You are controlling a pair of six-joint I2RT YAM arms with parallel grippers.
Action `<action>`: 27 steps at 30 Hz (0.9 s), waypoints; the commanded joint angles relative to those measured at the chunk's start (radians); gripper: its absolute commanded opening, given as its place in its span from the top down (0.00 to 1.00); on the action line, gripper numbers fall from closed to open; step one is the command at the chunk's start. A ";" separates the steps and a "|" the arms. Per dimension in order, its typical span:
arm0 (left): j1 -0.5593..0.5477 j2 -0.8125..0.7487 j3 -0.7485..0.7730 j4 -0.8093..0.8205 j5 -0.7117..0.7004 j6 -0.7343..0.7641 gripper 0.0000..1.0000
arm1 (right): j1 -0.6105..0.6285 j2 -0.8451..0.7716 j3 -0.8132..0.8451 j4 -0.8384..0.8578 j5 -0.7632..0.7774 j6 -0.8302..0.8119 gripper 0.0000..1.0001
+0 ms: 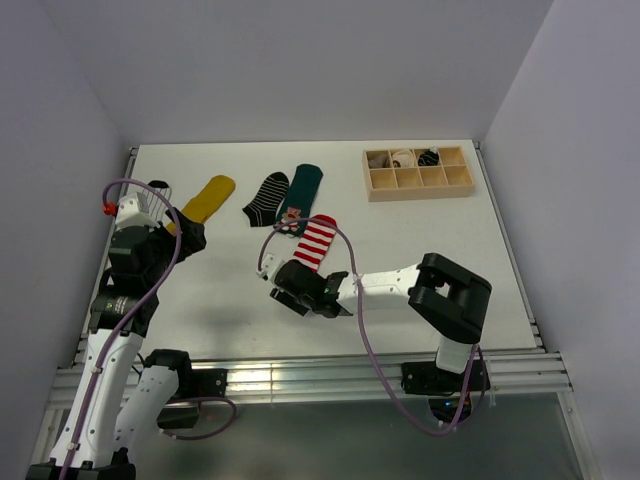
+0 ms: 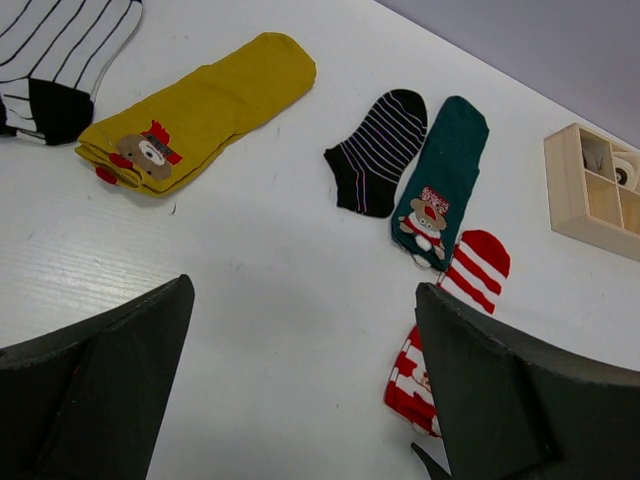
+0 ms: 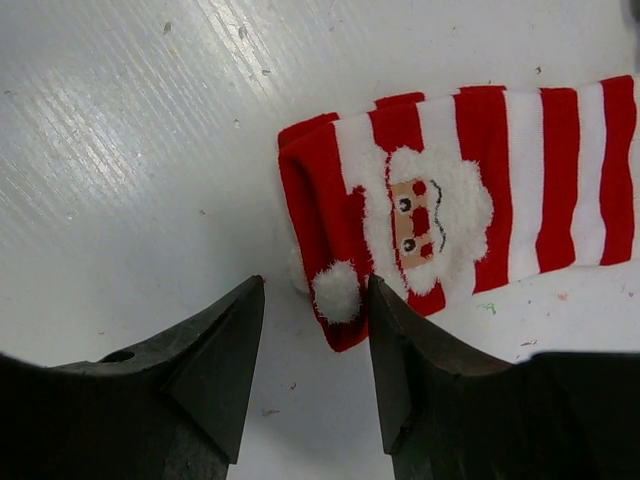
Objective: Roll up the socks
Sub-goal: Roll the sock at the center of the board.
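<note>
No legible text, brand, number; patch [image 2: 436, 196] on green sock [image 2: 452, 145] is a cartoon animal, not lettering.

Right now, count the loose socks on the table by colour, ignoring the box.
yellow sock: 1
black sock with white stripes: 1
dark green sock: 1
red-and-white striped sock: 1
white sock with black stripes: 1
Total: 5

A shallow, light wooden box [image 1: 420, 194] divided into eight square compartments sat near the far right corner of the white table [image 1: 230, 300], its long side parallel to the far edge.
</note>
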 commanded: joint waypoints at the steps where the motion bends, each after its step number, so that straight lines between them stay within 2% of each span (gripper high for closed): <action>1: 0.004 -0.003 0.002 0.038 0.015 0.008 0.02 | 0.007 0.021 -0.014 0.006 0.026 0.010 0.47; 9: 0.006 -0.001 0.002 0.037 0.014 0.010 0.02 | 0.011 0.051 -0.033 -0.009 0.098 0.041 0.47; 11: 0.006 0.002 0.003 0.037 0.014 0.008 0.02 | 0.018 0.067 -0.031 -0.012 0.121 0.043 0.51; 18: 0.007 0.005 0.003 0.037 0.014 0.008 0.02 | 0.036 0.087 -0.017 -0.017 0.164 0.032 0.74; 21: 0.007 0.006 0.002 0.038 0.018 0.008 0.02 | 0.036 0.071 -0.010 -0.014 0.143 0.030 0.93; 23: 0.007 0.006 0.000 0.040 0.021 0.008 0.02 | 0.036 0.049 -0.001 -0.015 0.112 0.032 1.00; 27: 0.007 0.015 0.003 0.038 0.022 0.008 0.02 | 0.025 0.023 0.025 -0.023 0.019 0.046 1.00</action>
